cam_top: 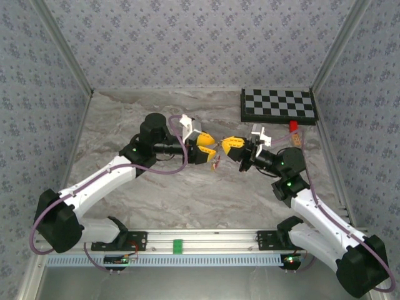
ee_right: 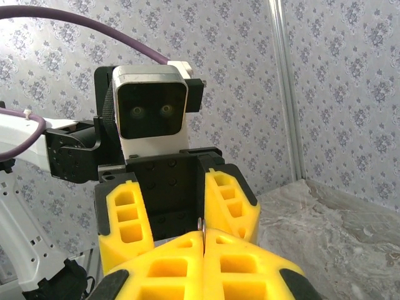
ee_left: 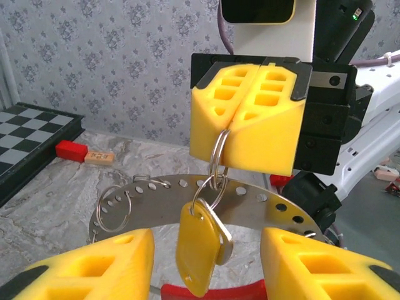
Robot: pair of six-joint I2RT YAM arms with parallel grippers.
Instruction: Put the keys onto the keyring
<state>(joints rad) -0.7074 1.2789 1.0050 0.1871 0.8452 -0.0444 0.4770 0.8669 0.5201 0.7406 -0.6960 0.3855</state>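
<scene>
My right gripper [ee_right: 203, 240] is shut on the keyring [ee_left: 219, 153], a thin silvery wire loop pinched between its yellow fingers [ee_left: 247, 119]. From the loop hang the keys: an orange-yellow one [ee_left: 199, 250] in front and a pale one [ee_left: 226, 240] just behind it. A curved red tag [ee_left: 212, 291] shows below them. My left gripper [ee_left: 206, 245] is open, one finger either side of the hanging keys and touching neither. In the top view the left gripper [cam_top: 213, 149] and the right gripper [cam_top: 226, 145] meet tip to tip above mid-table, the keys [cam_top: 216, 164] dangling under them.
A curved metal strip with holes [ee_left: 287, 209] arcs behind the keys, a spare wire ring [ee_left: 115, 209] hooked on its left end. A chessboard [cam_top: 278, 105] lies at the back right, with a red block [cam_top: 292, 125] and a wooden block [cam_top: 297, 140] beside it.
</scene>
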